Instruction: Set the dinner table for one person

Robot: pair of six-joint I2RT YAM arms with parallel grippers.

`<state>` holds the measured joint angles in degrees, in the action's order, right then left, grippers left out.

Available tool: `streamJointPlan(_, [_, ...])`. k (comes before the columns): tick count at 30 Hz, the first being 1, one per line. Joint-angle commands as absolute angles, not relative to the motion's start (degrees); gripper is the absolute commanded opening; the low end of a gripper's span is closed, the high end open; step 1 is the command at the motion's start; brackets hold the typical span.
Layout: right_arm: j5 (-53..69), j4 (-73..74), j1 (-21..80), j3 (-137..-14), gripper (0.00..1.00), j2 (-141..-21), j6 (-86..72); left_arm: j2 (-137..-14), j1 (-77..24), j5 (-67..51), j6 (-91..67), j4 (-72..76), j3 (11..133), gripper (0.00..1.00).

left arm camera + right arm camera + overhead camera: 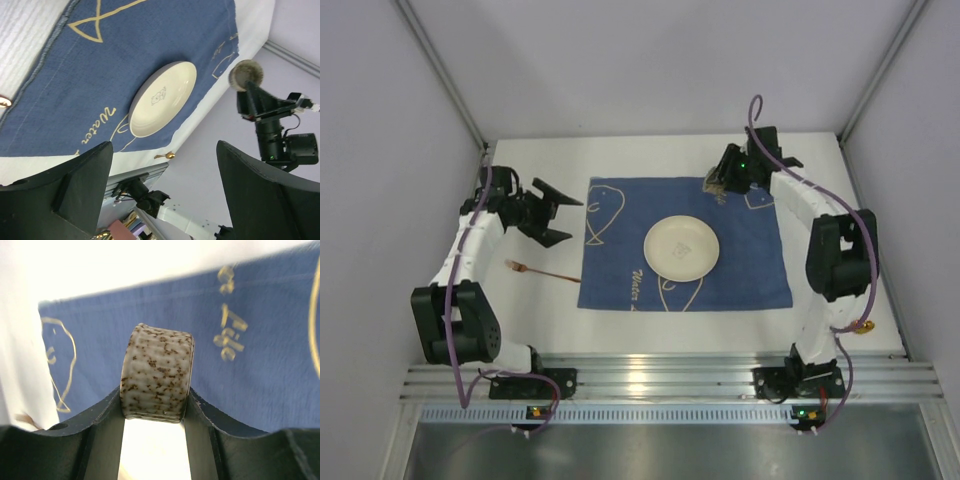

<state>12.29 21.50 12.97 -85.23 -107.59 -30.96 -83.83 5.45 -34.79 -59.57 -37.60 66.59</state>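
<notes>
The white dinner table [535,315] carries a blue placemat [750,270] with a cream plate [681,248] at its middle. My right gripper [718,182] is shut on a speckled cup [713,184] over the placemat's far right corner. In the right wrist view the cup [157,372] sits squeezed between both fingers [107,420], above the placemat [260,365]. My left gripper [556,214] is open and empty, over the table just left of the placemat. The left wrist view shows the plate [162,97] ahead of the spread jaws and the cup [246,74].
A copper fork [535,268] lies on the table left of the placemat, near my left arm. A copper spoon [863,328] lies at the table's right front edge and also shows in the left wrist view [166,156]. Grey walls enclose the table.
</notes>
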Motion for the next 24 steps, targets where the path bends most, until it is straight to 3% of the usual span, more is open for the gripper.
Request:
streamJointPlan(1, [19.1,14.2,8.3,-90.2,0.0,-112.0,-37.0,-81.6,6.7,-34.0,-56.4,-40.5,64.5,0.89])
streamJointPlan(7, [21.5,12.9,6.2,-94.0,0.0,-119.3,-40.0,-80.4,7.3,-32.7,-55.0,-41.9,64.1,0.88])
streamJointPlan(19, [18.4,12.4,3.9,-84.0,0.01,-117.9,-37.8,-81.4,7.9,-31.7,-54.1,-42.5,63.4,0.86])
streamJointPlan(21, [17.5,13.4,3.3,-83.1,0.09,-117.7,-37.4,-81.7,7.9,-31.8,-54.0,-42.3,63.5,0.86])
streamJointPlan(22, [15.9,14.2,3.2,-83.0,0.24,-117.7,-37.3,-82.1,7.9,-31.7,-53.9,-42.3,63.7,0.86])
streamJointPlan(24, [14.9,16.1,2.5,-82.4,0.41,-117.6,-36.8,-82.2,7.9,-31.6,-53.5,-42.5,64.2,0.85])
